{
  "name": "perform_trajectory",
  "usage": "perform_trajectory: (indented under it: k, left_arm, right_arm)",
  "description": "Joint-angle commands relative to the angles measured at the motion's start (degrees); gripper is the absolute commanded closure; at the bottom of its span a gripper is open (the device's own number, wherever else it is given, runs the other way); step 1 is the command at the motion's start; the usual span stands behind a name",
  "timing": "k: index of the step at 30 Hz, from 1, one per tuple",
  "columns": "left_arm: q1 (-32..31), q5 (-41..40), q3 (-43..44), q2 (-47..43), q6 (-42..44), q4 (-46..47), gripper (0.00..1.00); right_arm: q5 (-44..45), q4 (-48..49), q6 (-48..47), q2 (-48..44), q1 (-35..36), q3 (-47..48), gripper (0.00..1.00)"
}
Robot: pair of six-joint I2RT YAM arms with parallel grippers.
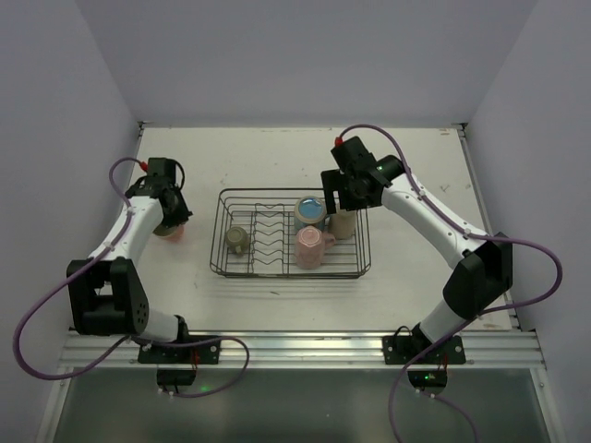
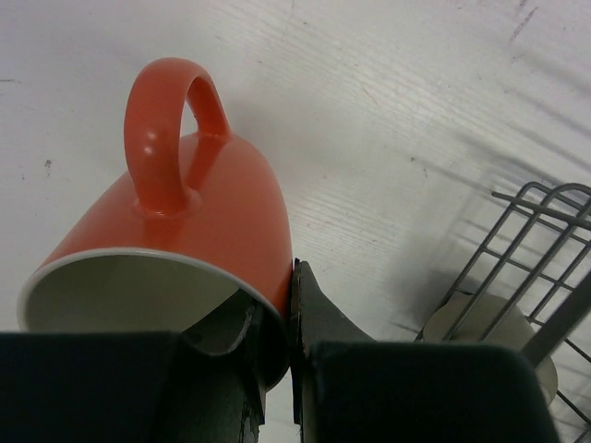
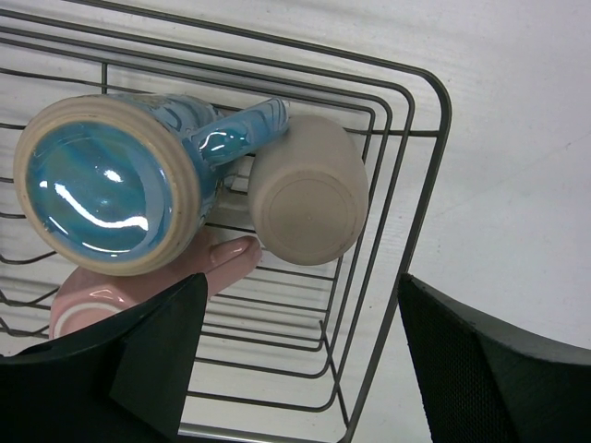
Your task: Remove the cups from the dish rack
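- Left gripper (image 2: 275, 293) pinches the orange mug (image 2: 199, 217) by its rim, left of the dish rack (image 1: 277, 191) in the overhead view, possibly resting on the surface (image 1: 277, 148).
- Right gripper (image 3: 300, 360) gapes wide and empty above the beige mug (image 3: 309, 189) at the rack's right end, beside the blue mug (image 3: 106, 185) and the pink mug (image 3: 83, 303).

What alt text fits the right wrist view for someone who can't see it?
The open right gripper hovers over a corner of the wire dish rack. Inside sit a beige mug, a light blue mug and a partly hidden pink mug.

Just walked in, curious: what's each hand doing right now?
Left hand: closed on the orange mug, at its rim.
Right hand: open, holding nothing, over the beige mug.
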Motion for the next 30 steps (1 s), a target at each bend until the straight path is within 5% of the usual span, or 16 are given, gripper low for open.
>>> perform_trajectory:
  k: [1,24,30]
  left_arm:
    - [2.71,2.33,4.65,1.38,2.80,-0.32,1.00]
    - [3.95,3.74,13.79,13.87,2.80,-7.18,0.98]
    - [4.30,4.62,14.50,14.66,2.36,-7.27,0.75]
  right_arm:
    - [-1.46,-1.57,-1.20,-0.40,0.01,0.58,0.15]
    - [-4.27,-1.04,-2.25,-1.10,-2.01,-1.88,0.08]
    - [-4.63,-0.51,-2.52,-0.57,-2.18,-2.23,0.08]
